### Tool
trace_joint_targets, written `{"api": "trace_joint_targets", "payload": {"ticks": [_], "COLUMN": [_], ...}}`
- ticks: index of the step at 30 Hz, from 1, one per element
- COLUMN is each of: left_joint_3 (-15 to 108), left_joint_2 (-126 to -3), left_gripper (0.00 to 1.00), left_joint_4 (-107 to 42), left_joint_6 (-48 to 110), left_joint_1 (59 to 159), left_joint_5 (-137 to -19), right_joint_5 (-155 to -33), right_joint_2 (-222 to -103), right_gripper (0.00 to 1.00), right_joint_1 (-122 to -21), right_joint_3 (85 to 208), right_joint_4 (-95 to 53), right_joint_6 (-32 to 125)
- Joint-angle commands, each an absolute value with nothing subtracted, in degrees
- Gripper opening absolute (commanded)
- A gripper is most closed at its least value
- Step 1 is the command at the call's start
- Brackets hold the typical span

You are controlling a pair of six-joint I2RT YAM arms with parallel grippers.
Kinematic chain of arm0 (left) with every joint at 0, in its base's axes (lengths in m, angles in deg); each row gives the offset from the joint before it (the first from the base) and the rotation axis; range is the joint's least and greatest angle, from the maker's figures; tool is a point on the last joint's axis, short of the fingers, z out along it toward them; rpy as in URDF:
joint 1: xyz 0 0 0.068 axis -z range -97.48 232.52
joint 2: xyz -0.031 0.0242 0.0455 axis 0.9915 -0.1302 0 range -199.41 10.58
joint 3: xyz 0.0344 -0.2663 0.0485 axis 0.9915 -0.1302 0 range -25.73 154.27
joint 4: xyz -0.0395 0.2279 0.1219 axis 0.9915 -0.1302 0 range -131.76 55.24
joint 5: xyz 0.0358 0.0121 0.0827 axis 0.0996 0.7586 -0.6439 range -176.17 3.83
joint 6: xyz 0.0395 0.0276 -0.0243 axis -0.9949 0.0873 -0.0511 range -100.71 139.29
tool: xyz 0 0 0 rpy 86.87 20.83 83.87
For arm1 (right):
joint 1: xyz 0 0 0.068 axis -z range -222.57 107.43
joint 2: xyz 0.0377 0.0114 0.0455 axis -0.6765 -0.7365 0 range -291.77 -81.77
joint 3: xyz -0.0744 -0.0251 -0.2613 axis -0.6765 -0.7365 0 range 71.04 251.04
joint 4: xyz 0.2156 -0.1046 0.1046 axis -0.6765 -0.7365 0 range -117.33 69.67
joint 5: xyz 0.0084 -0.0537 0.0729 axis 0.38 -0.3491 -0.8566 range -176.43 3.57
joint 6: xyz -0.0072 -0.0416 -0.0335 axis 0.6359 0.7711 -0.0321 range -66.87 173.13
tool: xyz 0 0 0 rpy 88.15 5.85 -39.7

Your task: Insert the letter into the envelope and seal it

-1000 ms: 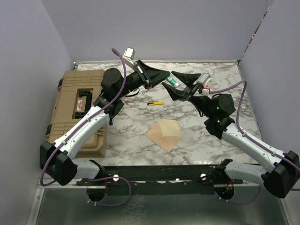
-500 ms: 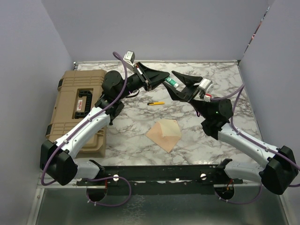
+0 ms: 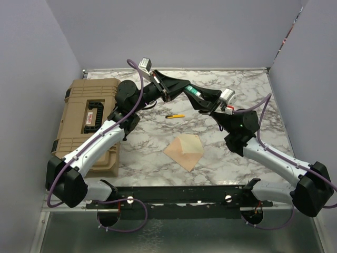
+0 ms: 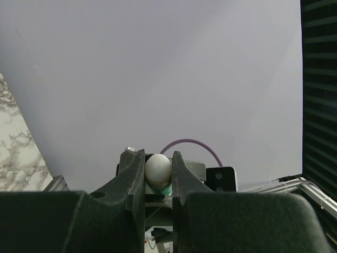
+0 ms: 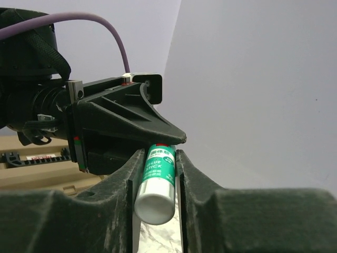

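A green-and-white glue stick is held in the air over the back of the table, between both grippers. My left gripper is shut on its white rounded end. My right gripper is shut on its green labelled body, facing the left gripper. The tan envelope lies flat on the marble table near the front middle, well below and apart from both grippers, with a paler triangular part on top. The letter does not show as a separate sheet.
A tan hard case lies along the left side of the table. A small yellow pen-like tool lies behind the envelope. Grey walls close in the left, back and right sides.
My right gripper has moved left to meet the left gripper and closed on the glue stick that the left one holds. The envelope has not moved.
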State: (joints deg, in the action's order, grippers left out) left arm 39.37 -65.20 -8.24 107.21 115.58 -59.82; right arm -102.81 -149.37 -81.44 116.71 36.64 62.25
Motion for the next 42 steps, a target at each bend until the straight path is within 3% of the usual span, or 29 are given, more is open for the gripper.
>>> {"api": "trace_joint_targets", "payload": {"ticks": [1, 6, 7, 10, 13, 16, 19, 24, 28, 35, 42], "left_joint_3": [39.0, 37.74, 37.42, 36.14, 34.6, 33.21, 32.18, 27.22, 21.1, 19.46, 21.54], "left_joint_2": [-65.28, -64.92, -64.76, -64.05, -62.75, -61.09, -59.16, -56.3, -57.48, -70.01, -80.24], "left_gripper": [0.0, 0.02, 0.09, 0.49, 0.73, 0.85, 0.87, 0.82, 0.53, 0.15, 0.0], "left_joint_4": [-5.54, -5.51, -5.55, -5.82, -8.09, -12.98, -19.93, -29.58, -32.03, -33.98, -33.8], "left_joint_6": [108.54, 108.24, 108.12, 106.78, 103.41, 98.36, 90.82, 80.22, 74.87, 67.22, 66.3], "left_joint_1": [115.74, 115.74, 115.73, 115.74, 115.69, 115.74, 115.73, 115.87, 117.32, 126.08, 128.04], "left_joint_5": [-58.22, -58.65, -58.8, -59.65, -61.01, -63.01, -65.91, -71.57, -74.6, -81.78, -87.72], "right_joint_5": [-102.92, -102.02, -101.37, -96.59, -89.3, -80.78, -75.1, -73.61, -84.02, -97.86, -98.62], "right_joint_2": [-150.1, -148.46, -147.97, -146.13, -143.93, -141.94, -140.04, -137.95, -137.98, -145.02, -149.83], "right_gripper": [0.25, 0.11, 0.08, 0.01, 0.01, 0.01, 0.01, 0.01, 0.0, 0.01, 0.01], "right_joint_1": [-81.05, -81.12, -81.09, -81.13, -81.07, -81.07, -81.07, -81.12, -81.09, -81.38, -84.38], "right_joint_3": [118.26, 119.12, 119.43, 120.33, 121.25, 121.24, 121.29, 119.57, 116.59, 112.08, 107.96], "right_joint_4": [37.24, 35.57, 34.74, 30.11, 22.01, 13.47, 0.95, -20.49, -30.63, -33.98, -30.22], "right_joint_6": [63.0, 61.53, 61.22, 58.77, 55.9, 53.46, 47.02, 36.5, 34.74, 34.14, 32.52]}}
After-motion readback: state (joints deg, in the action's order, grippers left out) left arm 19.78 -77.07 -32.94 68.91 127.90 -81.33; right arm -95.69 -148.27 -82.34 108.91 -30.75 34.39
